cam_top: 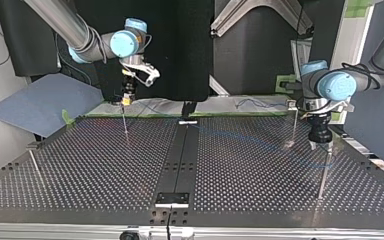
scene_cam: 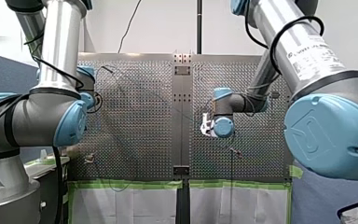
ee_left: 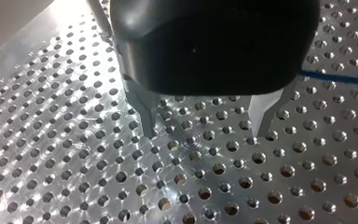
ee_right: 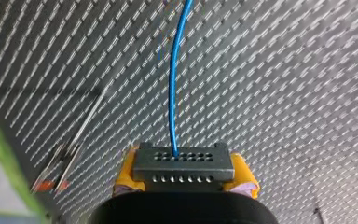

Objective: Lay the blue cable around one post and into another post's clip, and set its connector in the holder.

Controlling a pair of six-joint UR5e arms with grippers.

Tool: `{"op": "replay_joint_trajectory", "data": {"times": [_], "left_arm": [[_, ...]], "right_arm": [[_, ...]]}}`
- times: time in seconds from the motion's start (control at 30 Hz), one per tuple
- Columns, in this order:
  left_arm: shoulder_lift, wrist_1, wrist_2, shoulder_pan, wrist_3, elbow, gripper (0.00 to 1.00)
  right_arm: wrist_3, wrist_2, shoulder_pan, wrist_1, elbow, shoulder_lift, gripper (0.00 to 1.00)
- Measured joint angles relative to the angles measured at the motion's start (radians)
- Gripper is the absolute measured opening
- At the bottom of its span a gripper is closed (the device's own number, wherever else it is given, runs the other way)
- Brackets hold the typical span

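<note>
1. Right wrist view: my right gripper (ee_right: 184, 173) has its yellow pads (ee_right: 243, 175) pinched on the dark connector (ee_right: 182, 162). The blue cable (ee_right: 171, 84) leaves the connector's face and runs ahead over the table (ee_right: 284, 93).
2. Left wrist view: my left gripper (ee_left: 206, 133) hangs close above the table, fingers spread, nothing between them. A blue strand passes just beside it, outside the fingers.
3. Top view: the connector is held aloft near the table's far edge, above a thin post (cam_top: 125, 131). The cable shows faintly across the table toward my left gripper, which is near a far post (cam_top: 292, 131) and a nearer post (cam_top: 324, 175).
4. Judgement: routing looks early; I see the cable in no clip.
5. To do it well: keep the line low and lightly taut so it wraps a post's shaft. The left fingers should straddle the strand before they close.
6. Risk: thin posts may flex, and a snag could twist the connector in the pads.
</note>
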Motion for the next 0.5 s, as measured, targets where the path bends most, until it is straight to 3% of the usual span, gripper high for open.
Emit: {"op": "replay_joint_trajectory", "data": {"times": [0.3,0.5], "left_arm": [[0.0,-0.001,0.003,-0.006,0.001,0.0,1.0],[0.0,-0.003,0.004,-0.01,0.001,0.0,1.0]], "right_arm": [[0.018,-0.058,-0.079,-0.026,0.078,0.0,0.0],[0.024,-0.112,-0.134,-0.061,0.095,0.0,0.0]]}}
